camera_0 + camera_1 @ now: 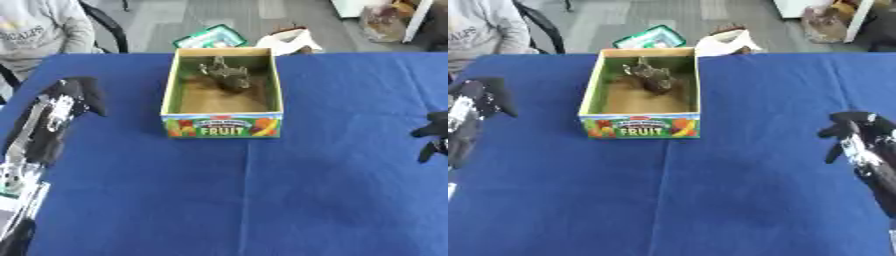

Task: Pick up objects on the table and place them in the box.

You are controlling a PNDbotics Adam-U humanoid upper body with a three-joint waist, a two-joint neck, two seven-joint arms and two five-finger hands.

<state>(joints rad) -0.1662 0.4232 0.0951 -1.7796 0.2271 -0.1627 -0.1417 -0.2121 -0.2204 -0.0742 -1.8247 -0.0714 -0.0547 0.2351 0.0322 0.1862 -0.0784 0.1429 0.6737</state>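
A cardboard box (pixel 223 125) with a colourful "FRUIT" label on its front stands at the middle back of the blue table (pixel 262 200). Inside it, toward the far end, lies a grey-brown toy figure (pixel 226 74). My left hand (pixel 80 92) hovers over the table's left side, level with the box and well apart from it, fingers relaxed and holding nothing. My right hand (pixel 852 131) hangs over the right side of the table, fingers pointing sideways toward the middle and empty. I see no loose objects on the cloth.
A person in a grey sweater (pixel 39 30) sits at the far left corner beside a black chair. Beyond the far edge, on the floor, lie a green flat box (pixel 210 36) and a white bag (pixel 290 41).
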